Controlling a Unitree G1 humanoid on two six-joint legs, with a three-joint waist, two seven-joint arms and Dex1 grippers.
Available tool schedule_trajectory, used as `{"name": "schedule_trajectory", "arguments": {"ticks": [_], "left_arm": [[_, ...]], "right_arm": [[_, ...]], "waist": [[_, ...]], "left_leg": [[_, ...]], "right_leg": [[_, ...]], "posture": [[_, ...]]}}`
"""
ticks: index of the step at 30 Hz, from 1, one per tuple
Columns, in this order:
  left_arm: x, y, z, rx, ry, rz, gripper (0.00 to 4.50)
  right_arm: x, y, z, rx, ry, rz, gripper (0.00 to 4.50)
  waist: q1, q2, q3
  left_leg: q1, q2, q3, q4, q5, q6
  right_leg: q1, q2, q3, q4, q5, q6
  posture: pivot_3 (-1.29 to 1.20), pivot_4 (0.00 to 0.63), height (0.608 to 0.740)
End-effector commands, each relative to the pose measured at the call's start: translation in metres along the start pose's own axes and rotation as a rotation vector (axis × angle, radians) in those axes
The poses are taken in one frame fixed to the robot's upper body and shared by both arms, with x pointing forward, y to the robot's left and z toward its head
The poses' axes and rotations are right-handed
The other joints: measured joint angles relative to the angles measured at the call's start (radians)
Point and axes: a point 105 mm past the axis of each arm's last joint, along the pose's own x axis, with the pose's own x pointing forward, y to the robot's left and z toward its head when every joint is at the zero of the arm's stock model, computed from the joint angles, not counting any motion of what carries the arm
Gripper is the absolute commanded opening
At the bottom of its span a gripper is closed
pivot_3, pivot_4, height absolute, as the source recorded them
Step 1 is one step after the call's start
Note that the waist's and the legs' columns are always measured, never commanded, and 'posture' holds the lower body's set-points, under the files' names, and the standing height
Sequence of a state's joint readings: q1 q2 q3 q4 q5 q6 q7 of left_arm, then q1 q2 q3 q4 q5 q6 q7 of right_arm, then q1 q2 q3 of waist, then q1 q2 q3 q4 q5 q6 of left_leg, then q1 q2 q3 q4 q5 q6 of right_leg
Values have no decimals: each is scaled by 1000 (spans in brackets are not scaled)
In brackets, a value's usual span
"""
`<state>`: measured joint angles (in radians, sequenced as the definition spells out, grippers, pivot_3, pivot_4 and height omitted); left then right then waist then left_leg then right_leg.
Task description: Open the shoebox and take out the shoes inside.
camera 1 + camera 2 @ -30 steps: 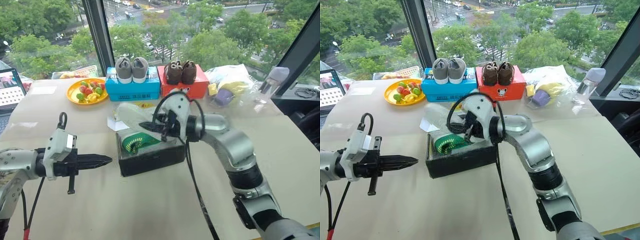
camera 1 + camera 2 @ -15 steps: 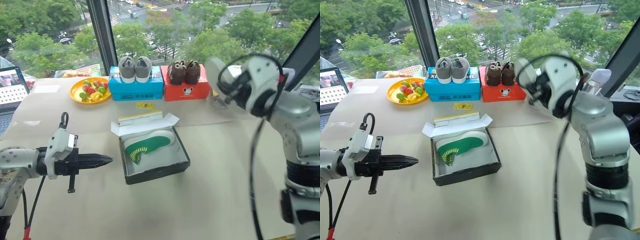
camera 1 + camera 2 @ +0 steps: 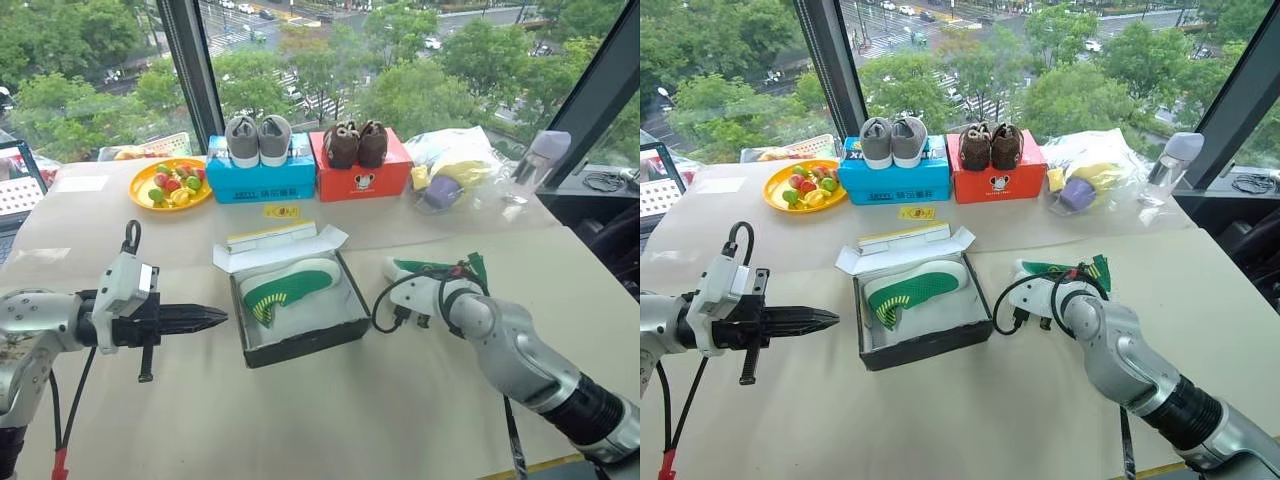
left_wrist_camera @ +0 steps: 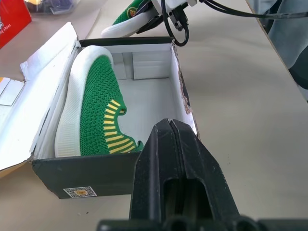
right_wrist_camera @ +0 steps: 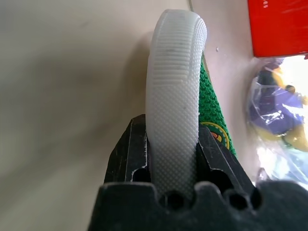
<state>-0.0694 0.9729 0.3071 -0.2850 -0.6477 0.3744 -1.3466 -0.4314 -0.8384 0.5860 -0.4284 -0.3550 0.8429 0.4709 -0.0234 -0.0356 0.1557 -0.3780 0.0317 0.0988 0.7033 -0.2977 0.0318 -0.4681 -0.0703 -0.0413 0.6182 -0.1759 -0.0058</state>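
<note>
Since a second ago, your right gripper has carried one green shoe from the shoebox to the table at centre right, jaws clamped on it. Second shoe remains boxed (half done). Left gripper hovers closed, empty.

Three boxes are sitting on the bench: the open shoebox at centre, a blue box at 12 o'clock and a red box just at its 3 o'clock. Six shoes are showing: two green shoes, one lying in the shoebox and one at its 3 o'clock; two grey shoes; two brown shoes. One fruit plate is sitting at 10 o'clock. Two tools are working, left tool and right tool.
</note>
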Motion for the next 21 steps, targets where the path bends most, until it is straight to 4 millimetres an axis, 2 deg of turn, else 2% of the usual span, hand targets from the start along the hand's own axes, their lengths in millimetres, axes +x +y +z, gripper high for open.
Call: {"name": "schedule_trajectory", "arguments": {"ticks": [1, 2, 3, 5, 9, 14, 15, 17, 19, 21], "left_arm": [[-1, 2, 7, 30, -9, 2, 0], [-1, 2, 7, 30, -10, 2, 0], [-1, 2, 7, 30, -10, 1, 0], [0, 3, 7, 30, -12, -1, 0], [0, 4, 7, 30, -14, -5, 0], [2, 5, 7, 33, -17, -10, 0], [3, 5, 7, 35, -19, -10, 0], [3, 5, 8, 37, -20, -9, 0], [4, 6, 8, 38, -21, -8, 0], [4, 6, 9, 38, -21, -5, 0]], "right_arm": [[-5, 15, 1, 75, -11, 58, 1158], [-7, 19, 0, 123, -13, 78, 1616], [-10, 24, -1, 155, -16, 109, 1794], [-16, 27, -2, 219, -19, 142, 2545], [-35, 19, 10, 316, -96, 206, 3874], [-72, -12, 27, 344, -250, 292, 3874], [-79, -30, 42, 374, -351, 287, 3874], [-89, -49, 59, 409, -474, 281, 3874], [-83, -81, 77, 473, -576, 225, 3874], [-73, -94, 98, 496, -659, 235, 3874]], "waist": [[6, 0, 0], [8, 0, 0], [10, -1, -1], [11, -1, -1], [11, -1, -1], [14, -1, 0], [13, -1, 0], [7, -1, 0], [7, -2, 1], [6, -2, 1]], "left_leg": [[0, 0, 0, 0, 0, 0], [1, 0, 0, 0, 0, 0], [1, 0, -1, 0, 0, 0], [3, 0, -1, 0, 0, 0], [9, 1, -1, 0, -1, 1], [8, 1, -2, 0, -1, 1], [8, 0, -2, 0, -1, 1], [9, 1, -2, 0, -1, 1], [9, 1, -2, -1, -1, 1], [10, 2, -2, -1, 0, 0]], "right_leg": [[0, 0, 0, 0, 0, 0], [0, 0, 0, 1, 0, -1], [1, 0, 0, 1, 0, -1], [3, 0, -1, 1, 0, -1], [9, 0, -1, -1, -2, -3], [9, 0, -1, -1, -2, -3], [9, 0, -1, -1, -1, -2], [9, 0, 0, -2, -1, -2], [9, 2, 0, -2, 0, -3], [9, 3, 0, -2, 1, -4]], "posture": [[0, 150, 731], [0, 150, 731], [0, 150, 731], [0, 150, 731], [0, 150, 731], [0, 150, 731], [0, 150, 731], [0, 150, 731], [0, 150, 731], [0, 150, 731]]}}
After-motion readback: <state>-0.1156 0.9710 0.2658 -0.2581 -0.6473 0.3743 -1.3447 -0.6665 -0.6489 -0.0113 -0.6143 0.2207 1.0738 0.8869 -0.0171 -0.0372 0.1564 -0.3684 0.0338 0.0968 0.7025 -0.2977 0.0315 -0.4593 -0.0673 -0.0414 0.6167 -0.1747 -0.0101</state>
